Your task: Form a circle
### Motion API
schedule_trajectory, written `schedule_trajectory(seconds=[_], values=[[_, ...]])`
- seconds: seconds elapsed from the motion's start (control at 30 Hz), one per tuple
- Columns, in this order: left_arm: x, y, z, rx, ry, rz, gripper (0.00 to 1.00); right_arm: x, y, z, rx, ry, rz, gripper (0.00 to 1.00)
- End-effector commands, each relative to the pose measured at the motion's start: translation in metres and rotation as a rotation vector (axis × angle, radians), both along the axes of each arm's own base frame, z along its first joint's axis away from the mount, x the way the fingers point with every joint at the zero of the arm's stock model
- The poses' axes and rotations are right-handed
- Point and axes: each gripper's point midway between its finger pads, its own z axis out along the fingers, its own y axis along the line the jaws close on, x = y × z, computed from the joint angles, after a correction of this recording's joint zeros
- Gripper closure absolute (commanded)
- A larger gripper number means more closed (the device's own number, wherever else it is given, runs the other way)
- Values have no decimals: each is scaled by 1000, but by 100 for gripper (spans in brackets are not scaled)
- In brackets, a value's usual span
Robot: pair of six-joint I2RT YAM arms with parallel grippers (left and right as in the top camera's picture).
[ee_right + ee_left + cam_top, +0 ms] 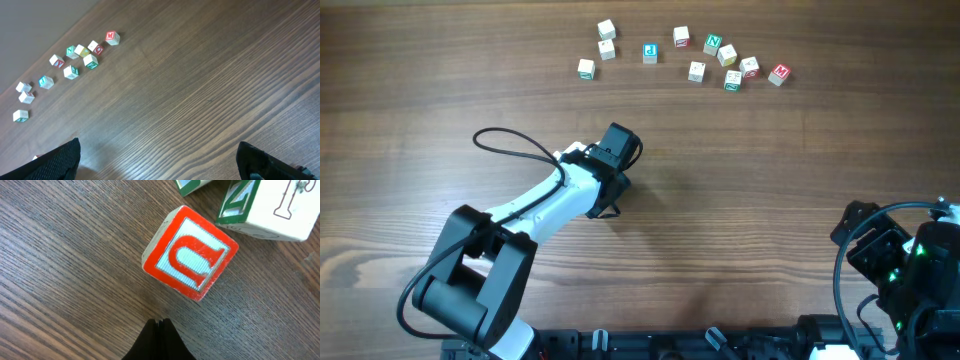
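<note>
Circle: not formed. What I find of it is a tight cluster (730,78) of pale cubes within a loose row of letter cubes (650,53) at the far side of the table (740,200), and that row's long axis runs 9 to 3 o'clock in the overhead view.

My left gripper (157,330) is clenched on nothing. From it the cluster lies between 1 and 2 o'clock.

My right gripper (157,162) is spread wide and empty. From it the cluster lies at about 11 o'clock and well apart.

Left arm judged the nearer.

The left wrist view shows a red-printed cube (190,260) close ahead of the tips at 1 o'clock. I cannot tell whether it belongs to the cluster.
</note>
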Motion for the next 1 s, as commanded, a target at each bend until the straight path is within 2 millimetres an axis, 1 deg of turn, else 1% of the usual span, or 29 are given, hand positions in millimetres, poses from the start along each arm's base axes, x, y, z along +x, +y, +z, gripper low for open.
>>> schedule_trajectory(seconds=[0.0, 0.1, 0.13, 0.2, 0.23, 0.97], values=[[0, 6, -3, 18, -4, 28, 94, -1, -1, 1, 1, -6, -7, 0], [0, 6, -3, 18, -4, 28, 91, -1, -1, 1, 1, -6, -7, 0], [0, 6, -3, 18, -4, 28, 91, -1, -1, 1, 0, -6, -7, 0], [0, 6, -3, 18, -3, 28, 96, -1, -1, 1, 1, -6, -7, 0], [0, 6, -3, 18, -3, 28, 96, -1, -1, 1, 0, -6, -7, 0], [0, 6, -3, 18, -3, 28, 96, -1, -1, 1, 0, -5, -7, 0]])
